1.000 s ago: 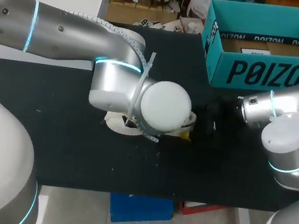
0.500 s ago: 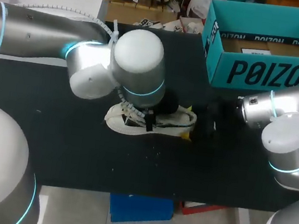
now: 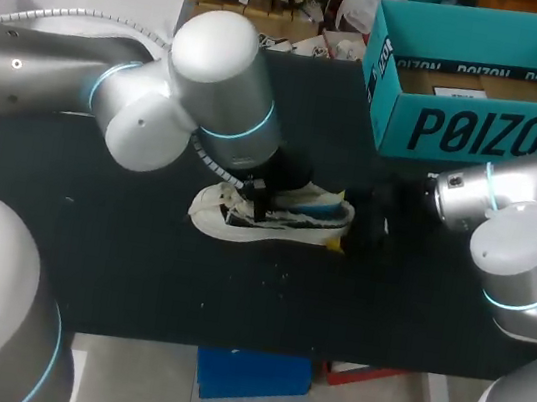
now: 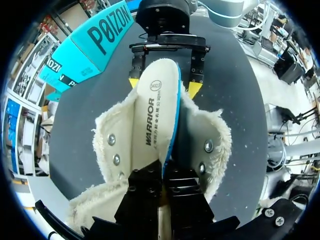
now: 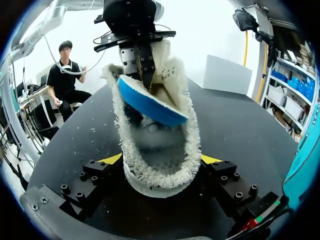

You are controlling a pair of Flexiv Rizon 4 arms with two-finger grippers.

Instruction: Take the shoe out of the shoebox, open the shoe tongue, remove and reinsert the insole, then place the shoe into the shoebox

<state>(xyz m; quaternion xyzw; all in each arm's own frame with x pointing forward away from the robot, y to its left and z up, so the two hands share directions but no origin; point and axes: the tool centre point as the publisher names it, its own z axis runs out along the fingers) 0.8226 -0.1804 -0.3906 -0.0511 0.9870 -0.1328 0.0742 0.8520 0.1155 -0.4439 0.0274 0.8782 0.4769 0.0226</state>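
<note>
Over the last second the left arm has lifted and turned its claw over the middle of the black desk (image 3: pixel 136 272). Its bulky joints had covered the middle of the scene and now leave it open to the head view. The left claw (image 4: pixel 162 172) hangs just above the cream, fleece-lined shoe (image 3: pixel 245 220). Its dark fingers are closed narrow, pinching the near edge of the white-topped, blue-backed insole (image 4: pixel 156 112).

The plainest change is in the shoe itself. A second ago no blue showed, and now the blue underside of the insole stands tilted up out of the opening, above the spread fleece collar. One end of it appears to be still down inside the shoe. The shoe lies at the middle of the desk and has not shifted.

To its right, the right claw (image 5: pixel 161 160) has kept its place. Its yellow-tipped fingers stand fairly wide and press the shoe from both sides, holding it down. Further right and far, the teal cardboard shoebox (image 3: pixel 481 132) stands open, well apart from the shoe.

Judging by this, the shoe is out, the tongue is open, and the removal of the insole is partly done. Reinserting it and boxing the shoe remain.
</note>
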